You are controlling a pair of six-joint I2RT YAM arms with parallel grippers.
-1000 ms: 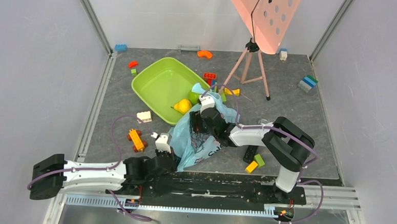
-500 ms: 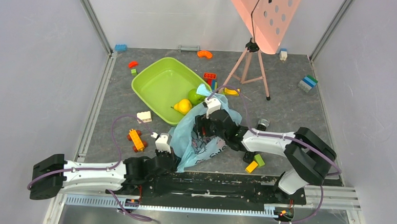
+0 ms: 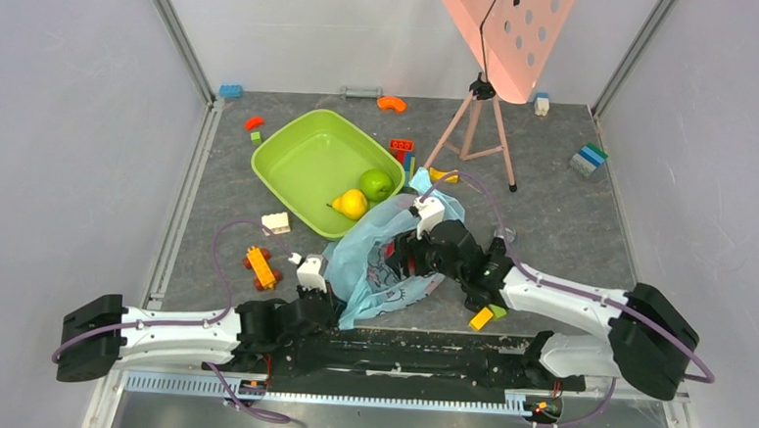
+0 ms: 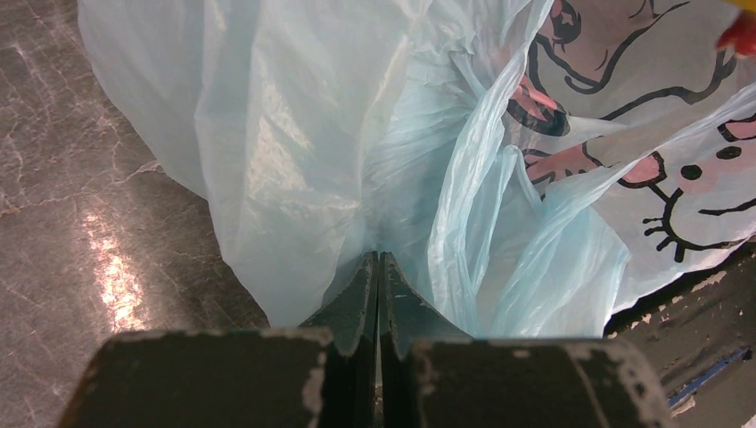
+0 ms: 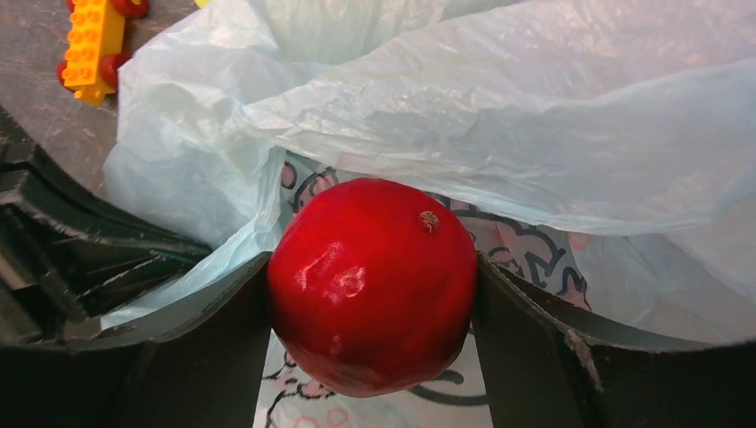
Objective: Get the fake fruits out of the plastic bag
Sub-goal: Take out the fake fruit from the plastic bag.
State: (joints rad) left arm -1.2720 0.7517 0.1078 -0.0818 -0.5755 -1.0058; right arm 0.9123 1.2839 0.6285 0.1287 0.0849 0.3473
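The jaws of the right arm (image 3: 567, 297) grip a glossy red fruit (image 5: 370, 285) squarely between them at the mouth of the plastic bag (image 3: 358, 262), seen close in the right wrist view. One finger presses each side of the fruit, whose small brown stem dimple faces up. Crinkled light-blue film (image 5: 535, 116) arches over the fruit, and cartoon prints show beneath it.

At lower centre of the overhead frame, the jaws of the left arm (image 3: 173, 331) are closed tight on a gathered fold of the bag (image 4: 294, 134). The wrist view there shows the two fingers meeting with the thin plastic pinched between them. The bag lies rumpled on the grey tabletop (image 3: 554, 184), just right of centre and touching the lower right corner of the lime-green tub (image 3: 300, 161).

Inside that tub, near its right corner, a green apple (image 3: 376, 183) and a yellow pear (image 3: 351, 204) sit side by side.

A sliver of red at the upper right corner of the left wrist view may be a fruit, but too little shows to be sure.

A yellow toy car (image 3: 261, 267) sits left of the bag. A tripod (image 3: 474, 121) carrying a pink perforated panel (image 3: 503, 34) stands at upper right.
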